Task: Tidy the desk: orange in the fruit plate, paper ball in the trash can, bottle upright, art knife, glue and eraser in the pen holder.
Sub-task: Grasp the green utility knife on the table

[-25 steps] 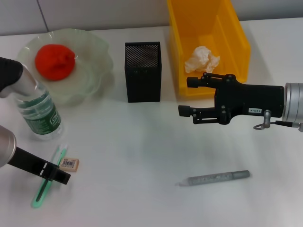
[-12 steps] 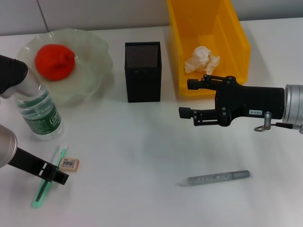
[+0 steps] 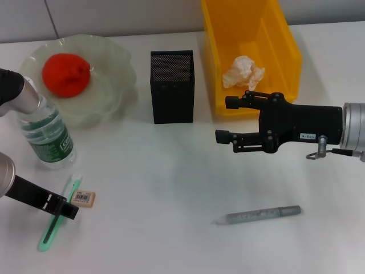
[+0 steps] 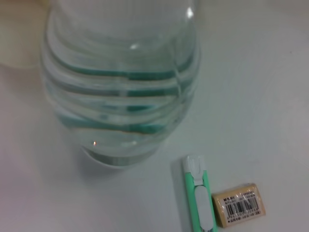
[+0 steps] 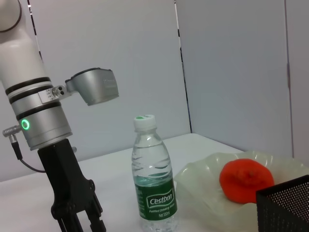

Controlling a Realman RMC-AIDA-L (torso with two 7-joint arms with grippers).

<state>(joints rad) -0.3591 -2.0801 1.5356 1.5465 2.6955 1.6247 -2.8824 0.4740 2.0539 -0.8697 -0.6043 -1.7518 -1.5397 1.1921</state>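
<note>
Left gripper (image 3: 67, 210) sits low at the table's left edge, arm mostly cut off; its black fingers overlap the green plastic art knife (image 3: 57, 214), hiding part of it, and they are spread. One tan eraser (image 3: 84, 197) lies just beside the knife. One clear plastic water bottle (image 3: 45, 134) stands upright, cap partly hidden by the arm. One orange (image 3: 66, 73) rests in the pale green glass plate (image 3: 117, 94). One black mesh pen holder (image 3: 171, 87). One grey glue stick (image 3: 256, 215) lies on the table. One paper ball (image 3: 243, 71) lies in the yellow bin (image 3: 285, 48). Right gripper (image 3: 222, 117) hovers with fingers spread, holding nothing.
</note>
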